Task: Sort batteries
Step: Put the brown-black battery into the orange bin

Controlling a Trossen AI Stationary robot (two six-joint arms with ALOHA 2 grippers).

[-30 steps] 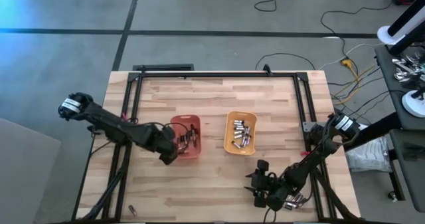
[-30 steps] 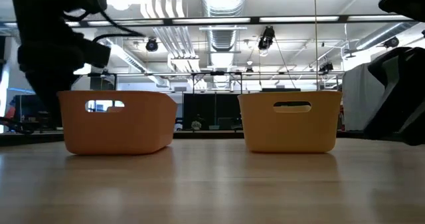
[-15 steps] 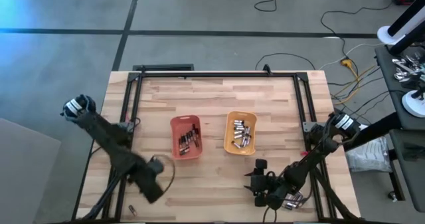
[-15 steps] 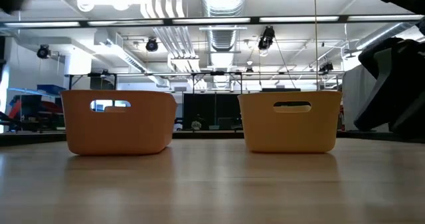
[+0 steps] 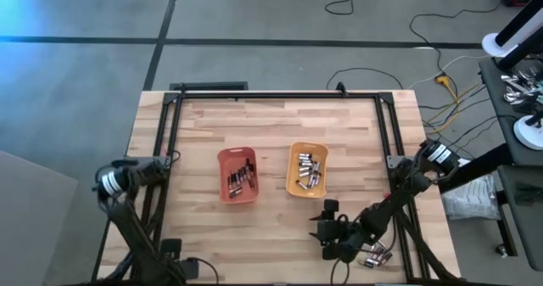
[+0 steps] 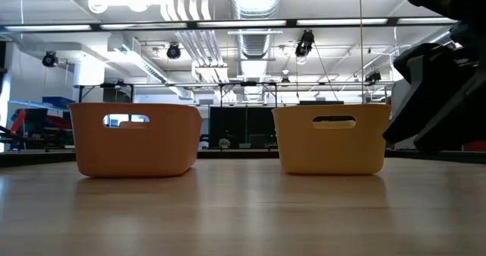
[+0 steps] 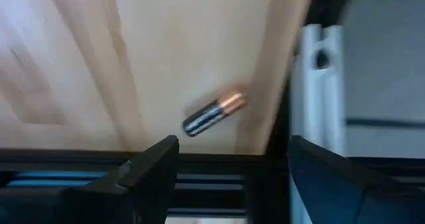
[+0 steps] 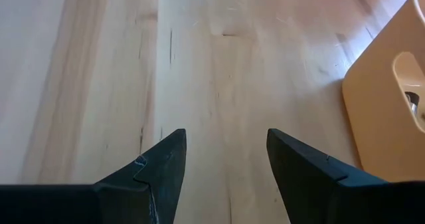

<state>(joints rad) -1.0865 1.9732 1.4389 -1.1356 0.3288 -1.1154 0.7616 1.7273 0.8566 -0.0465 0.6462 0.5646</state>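
- Overhead, the orange tray (image 5: 237,174) and the yellow tray (image 5: 307,169) sit side by side near the middle of the worktop (image 5: 271,125), apart from each other.
- Dark batteries (image 5: 240,178) lie in the orange tray; silvery batteries (image 5: 309,169) lie in the yellow tray.
- Down at the near left corner of the worktop, the left gripper (image 7: 232,174) is spread wide above bare wood, holding nothing.
- One loose battery (image 7: 214,114), dark with a coppery end, lies flat on the wood just ahead of that gripper, close to the worktop's edge and the black frame.
- Near the front edge on the right, the right gripper (image 8: 226,164) has its fingers parted and empty, pointing over bare wood, the yellow tray off to one side.
- Beside the right arm's lower end, a small cluster of silvery cells (image 5: 377,255) shows at the front edge.
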